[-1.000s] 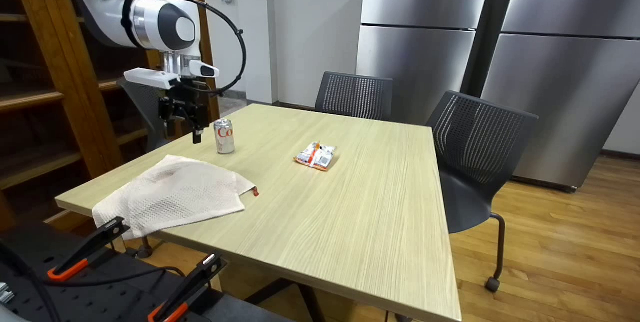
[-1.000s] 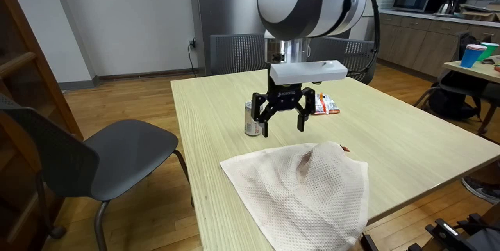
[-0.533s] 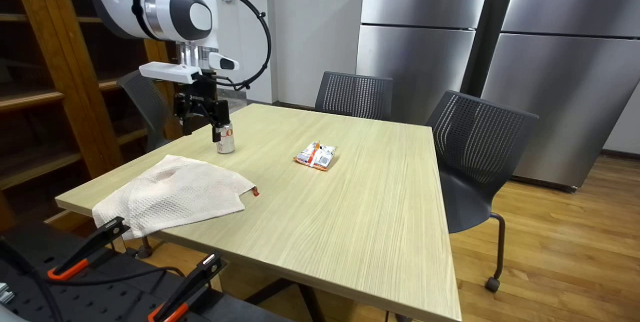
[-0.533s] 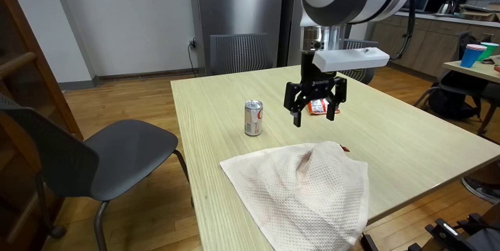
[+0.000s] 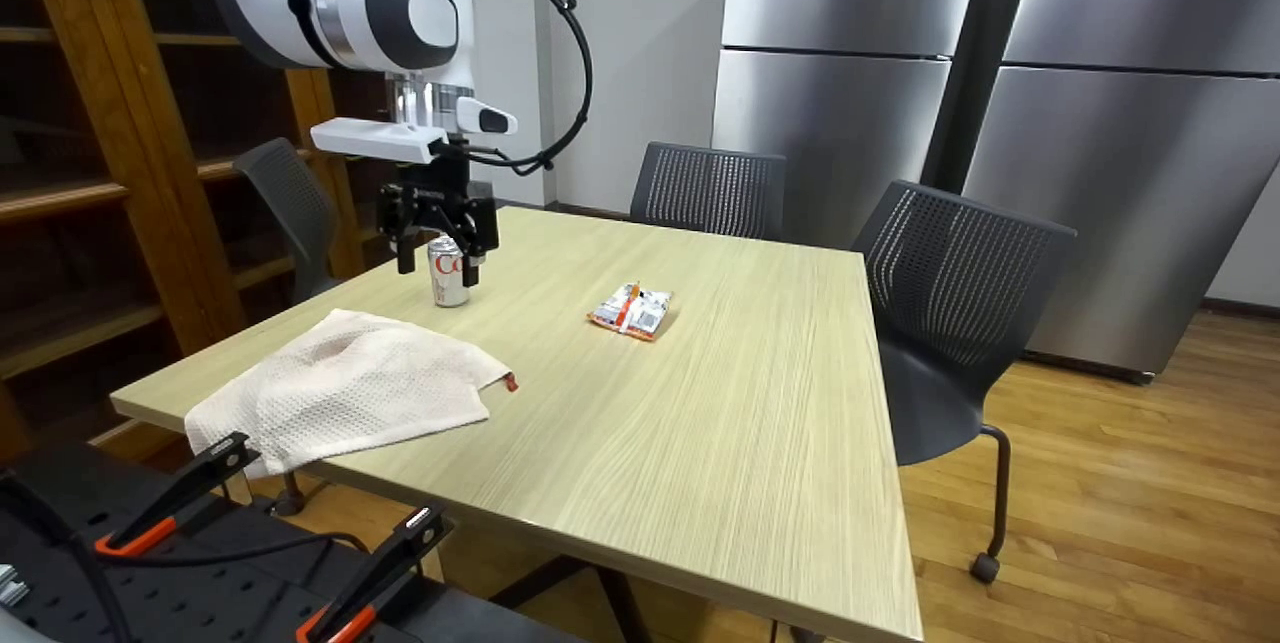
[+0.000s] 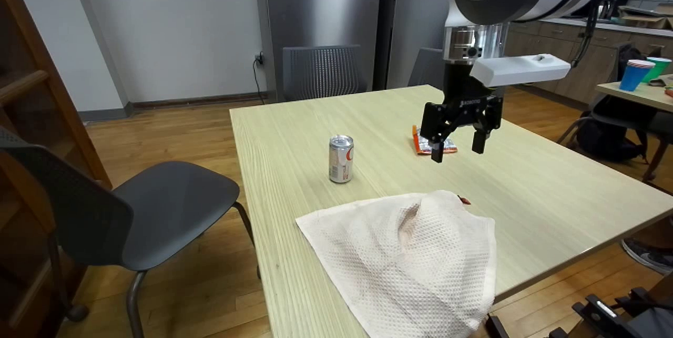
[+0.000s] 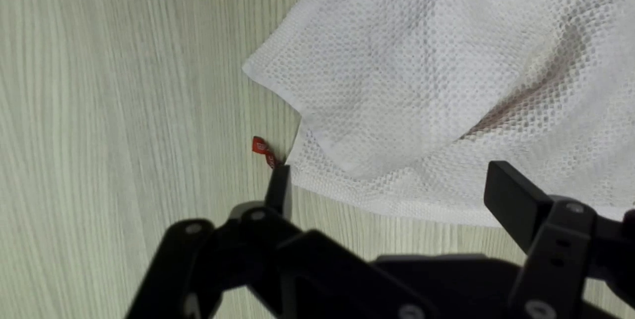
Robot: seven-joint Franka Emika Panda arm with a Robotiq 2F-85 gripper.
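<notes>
Hovering above the table [image 6: 547, 180], the empty pincer [image 6: 458, 150] gapes wide near the white cloth [image 6: 410, 264].

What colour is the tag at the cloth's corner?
Red; the tag shows best in the wrist view.

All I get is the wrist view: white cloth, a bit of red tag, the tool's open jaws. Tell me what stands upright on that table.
Observer: In both exterior views a silver soda can stands upright on the table.

Operator: Report anything lying near it.

Observer: Not close to it, but a snack packet with orange trim lies on the table.

Operator: Now check whether the cloth rests wholly on top.

Observer: It doesn't: in an exterior view, part of it droops over the edge of the table.
</notes>
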